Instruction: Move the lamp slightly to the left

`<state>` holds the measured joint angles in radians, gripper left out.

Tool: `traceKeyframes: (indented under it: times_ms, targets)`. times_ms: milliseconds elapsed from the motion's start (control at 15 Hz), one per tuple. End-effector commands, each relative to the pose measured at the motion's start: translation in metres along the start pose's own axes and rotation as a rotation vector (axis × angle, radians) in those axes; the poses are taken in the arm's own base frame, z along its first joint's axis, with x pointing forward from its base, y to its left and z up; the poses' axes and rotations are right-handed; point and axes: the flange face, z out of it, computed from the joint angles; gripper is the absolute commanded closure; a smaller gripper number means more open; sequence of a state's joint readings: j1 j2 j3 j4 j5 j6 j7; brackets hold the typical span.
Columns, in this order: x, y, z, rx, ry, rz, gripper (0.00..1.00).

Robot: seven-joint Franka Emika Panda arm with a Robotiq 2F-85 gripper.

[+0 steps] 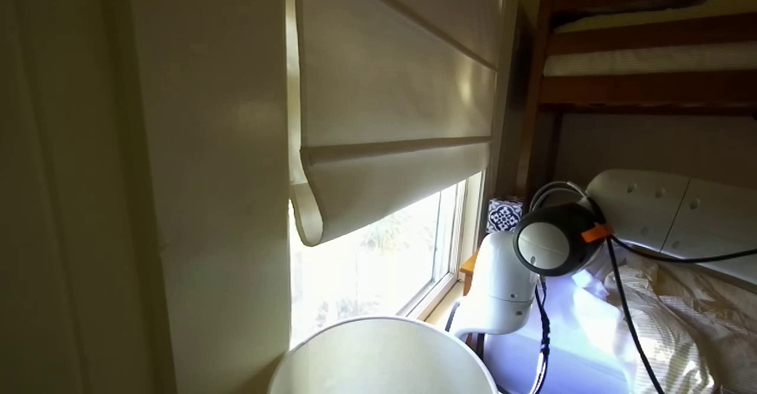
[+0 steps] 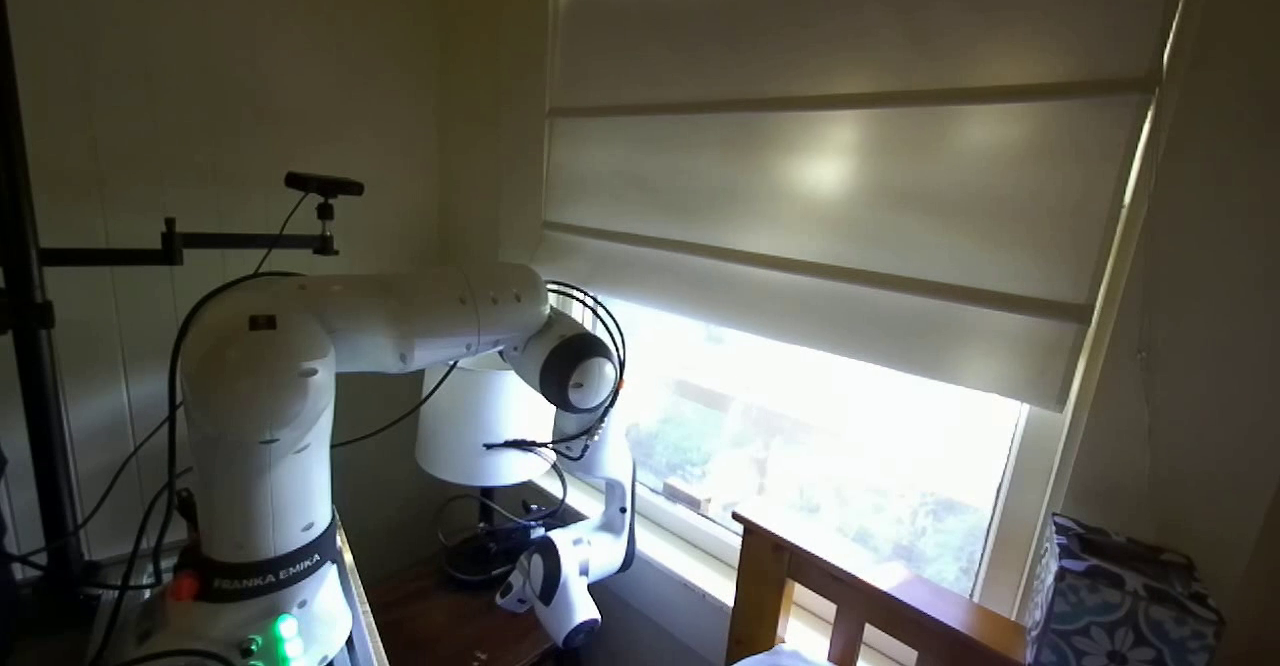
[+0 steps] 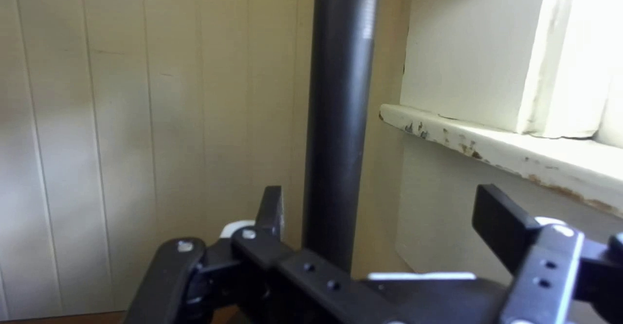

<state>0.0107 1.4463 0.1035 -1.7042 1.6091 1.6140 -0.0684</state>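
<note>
The lamp has a cream-white round shade, whose upper part shows in an exterior view (image 1: pixel 384 361). In an exterior view the whole lamp (image 2: pixel 480 436) stands upright on a brown table, partly behind the arm. In the wrist view its black pole (image 3: pixel 340 119) rises between the fingers, with the shade's edge just showing at the top. My gripper (image 3: pixel 382 212) is open around the pole's line. The pole is nearer the left finger, with visible gaps on both sides. The gripper is hard to make out against the dark lamp base in an exterior view.
A chipped white windowsill (image 3: pixel 486 144) runs close on the right in the wrist view. A window blind (image 2: pixel 820 176) hangs above. The brown table (image 2: pixel 420 626) is under the lamp. A wooden rail (image 2: pixel 880 596) and a patterned box (image 2: pixel 1120 596) stand along the window wall.
</note>
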Motion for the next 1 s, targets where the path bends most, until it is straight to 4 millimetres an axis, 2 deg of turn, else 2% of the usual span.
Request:
traceKeyframes:
  times_ms: [0,400,467,733,867,933]
  targets:
    - [0.007,-0.009,0.018,-0.028,-0.015,0.011,0.0]
    - [0.015,-0.019,0.039,-0.119,-0.069,0.084,0.0]
    - [-0.002,-0.022,0.042,-0.132,-0.075,0.093,0.0]
    - [-0.01,-0.026,0.051,-0.163,-0.12,0.126,0.0]
    - [-0.006,-0.027,0.051,-0.173,-0.134,0.139,0.0]
    - [-0.011,-0.027,0.051,-0.177,-0.136,0.146,0.0]
